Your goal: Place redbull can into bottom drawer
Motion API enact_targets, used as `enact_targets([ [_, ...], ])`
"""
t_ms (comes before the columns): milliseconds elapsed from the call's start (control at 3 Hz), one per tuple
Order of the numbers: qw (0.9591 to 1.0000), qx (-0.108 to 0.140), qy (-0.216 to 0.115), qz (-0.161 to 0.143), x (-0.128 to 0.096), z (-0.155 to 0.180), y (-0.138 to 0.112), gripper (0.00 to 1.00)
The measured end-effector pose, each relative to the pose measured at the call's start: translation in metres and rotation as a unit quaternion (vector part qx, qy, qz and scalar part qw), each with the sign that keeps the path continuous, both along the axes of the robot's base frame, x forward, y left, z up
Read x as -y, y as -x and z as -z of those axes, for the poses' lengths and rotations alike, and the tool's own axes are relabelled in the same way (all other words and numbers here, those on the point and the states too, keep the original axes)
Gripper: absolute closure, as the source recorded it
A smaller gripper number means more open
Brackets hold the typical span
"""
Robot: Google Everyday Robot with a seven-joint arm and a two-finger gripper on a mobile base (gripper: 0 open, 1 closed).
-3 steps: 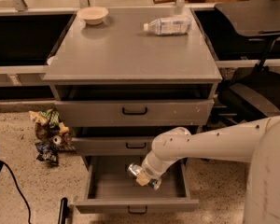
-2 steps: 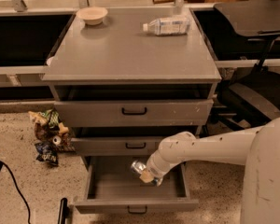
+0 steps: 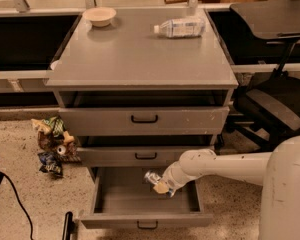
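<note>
Since a second ago the white arm (image 3: 225,164) has slid a little toward 3 o'clock, while the redbull can (image 3: 151,177) has moved lower. Everything else lies as it did.

A grey cabinet (image 3: 140,59) fills the middle of the view. Its bottom drawer (image 3: 115,199), the deepest of three, is pulled out farthest, toward 6 o'clock, and shows a bare grey floor and a small black handle (image 3: 147,225) on its front. The middle drawer (image 3: 110,156) and top drawer (image 3: 90,120) stand slightly ajar; only dark gaps show, so what they contain cannot be told.

The arm reaches in from 3 o'clock, and its gripper (image 3: 163,187) hangs inside the bottom drawer, right of centre, clenched on the redbull can. The can is slim, with a shiny silver end and a darker body that is mostly hidden by the fingers. It is tilted, with its long axis running roughly from 10 o'clock to 4 o'clock and the silver end pointing toward 10 o'clock. It is held above the drawer floor, just below the middle drawer's front.

On the cabinet top, a clear plastic bottle (image 3: 182,27) lies on its side at 1 o'clock, and a pale bowl (image 3: 99,16) sits at 11 o'clock.
</note>
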State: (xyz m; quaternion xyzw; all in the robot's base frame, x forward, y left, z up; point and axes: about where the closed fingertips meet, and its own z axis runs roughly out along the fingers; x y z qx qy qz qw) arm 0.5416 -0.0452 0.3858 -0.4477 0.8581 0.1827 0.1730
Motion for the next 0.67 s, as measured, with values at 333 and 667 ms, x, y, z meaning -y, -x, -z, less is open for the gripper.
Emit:
enact_targets([
  [333, 0.9995, -0.017, -0.024, -0.012, -0.0073, 0.0329, -0.0125, 1.0],
  [667, 0.9995, -0.017, -0.024, -0.012, -0.0074, 0.0331, -0.0125, 1.0],
])
